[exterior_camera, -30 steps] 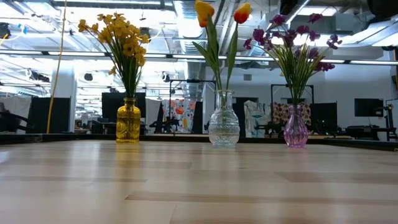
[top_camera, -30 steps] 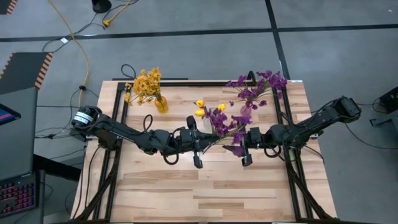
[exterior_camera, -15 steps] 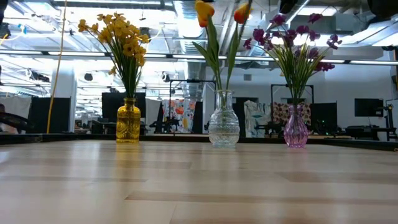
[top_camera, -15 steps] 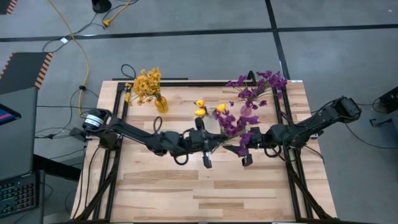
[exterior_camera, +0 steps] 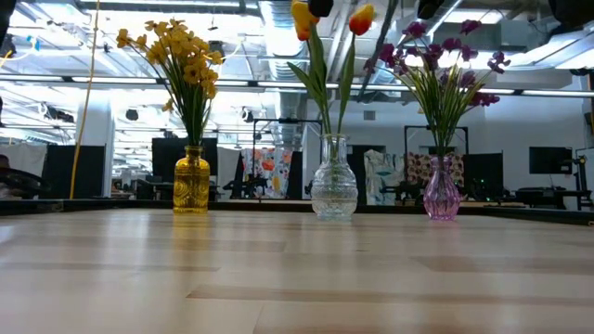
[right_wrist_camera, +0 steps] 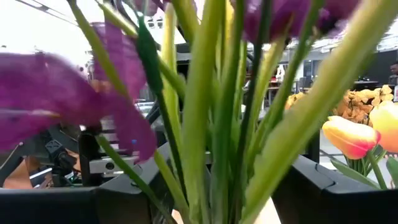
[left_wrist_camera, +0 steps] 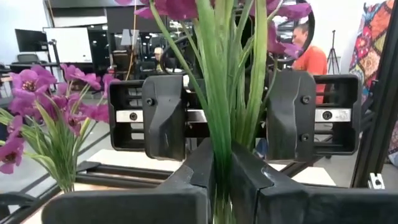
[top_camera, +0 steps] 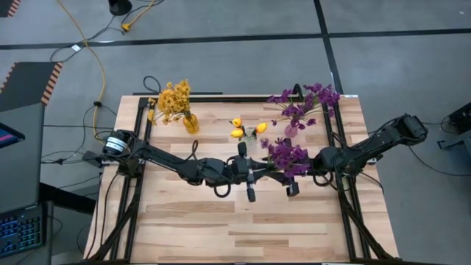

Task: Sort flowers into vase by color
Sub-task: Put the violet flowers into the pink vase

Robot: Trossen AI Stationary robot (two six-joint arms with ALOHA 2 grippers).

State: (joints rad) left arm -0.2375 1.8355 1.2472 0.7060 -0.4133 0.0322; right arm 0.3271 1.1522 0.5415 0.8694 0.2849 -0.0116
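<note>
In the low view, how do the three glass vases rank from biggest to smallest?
1. The clear ribbed glass vase looks largest.
2. The amber yellow glass vase comes next.
3. The pink glass vase looks smallest.
The last two look close, and differing distance from the camera could sway this.

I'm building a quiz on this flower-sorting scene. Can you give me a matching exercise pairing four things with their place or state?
Things:
1. yellow vase
2. clear vase
3. pink vase
4. purple flower bunch

Places or states:
A. holds three orange-yellow tulips
B. stems clamped by the left gripper, above the table between both arms
C. holds fluffy yellow flowers
D. holds purple blooms, standing near the right arm's side

Pairs: 1-C, 2-A, 3-D, 4-B
</note>
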